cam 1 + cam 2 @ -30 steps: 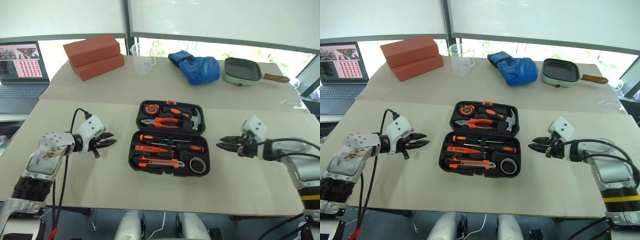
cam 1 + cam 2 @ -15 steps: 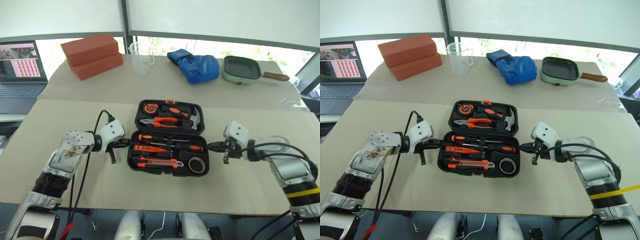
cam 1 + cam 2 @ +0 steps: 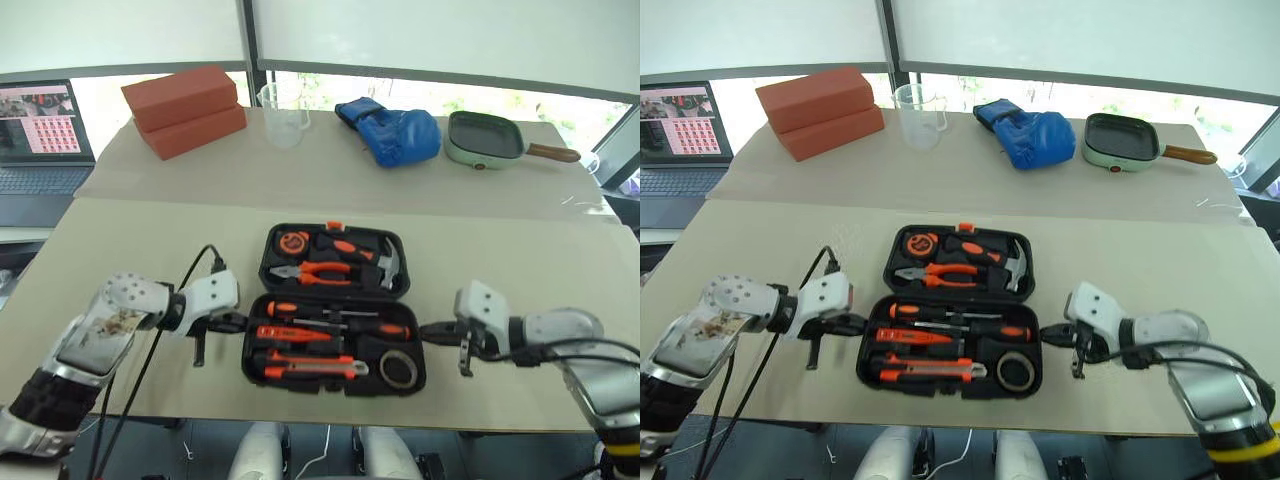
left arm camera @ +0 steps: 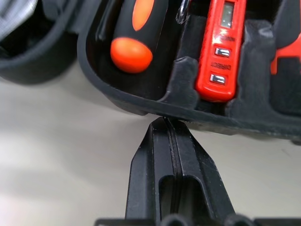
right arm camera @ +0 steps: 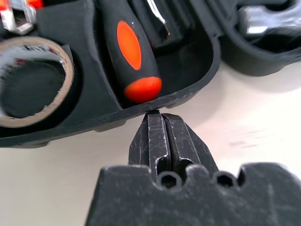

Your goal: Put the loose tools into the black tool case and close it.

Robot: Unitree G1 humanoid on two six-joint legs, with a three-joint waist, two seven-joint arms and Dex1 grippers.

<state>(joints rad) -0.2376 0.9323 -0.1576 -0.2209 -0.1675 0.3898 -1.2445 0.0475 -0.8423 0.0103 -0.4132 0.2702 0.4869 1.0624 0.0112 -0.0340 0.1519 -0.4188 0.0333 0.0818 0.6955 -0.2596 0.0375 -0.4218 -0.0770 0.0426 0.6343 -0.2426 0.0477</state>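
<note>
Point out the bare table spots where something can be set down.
Free: the strip between the tool case and the back row of bricks, cup, glove and pan; also both front table corners. Crowded: the case's two ends, where the left gripper and right gripper press with shut fingers.

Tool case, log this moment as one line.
case: open, tools in | left gripper: shut, at case rim | right gripper: shut, at case rim

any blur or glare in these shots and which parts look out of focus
Left wrist view: fingers sharp, screwdriver handle slightly soft. Right wrist view: tape roll and case corners soft. Head views: window band behind the table blown out; no strong shadows.
</note>
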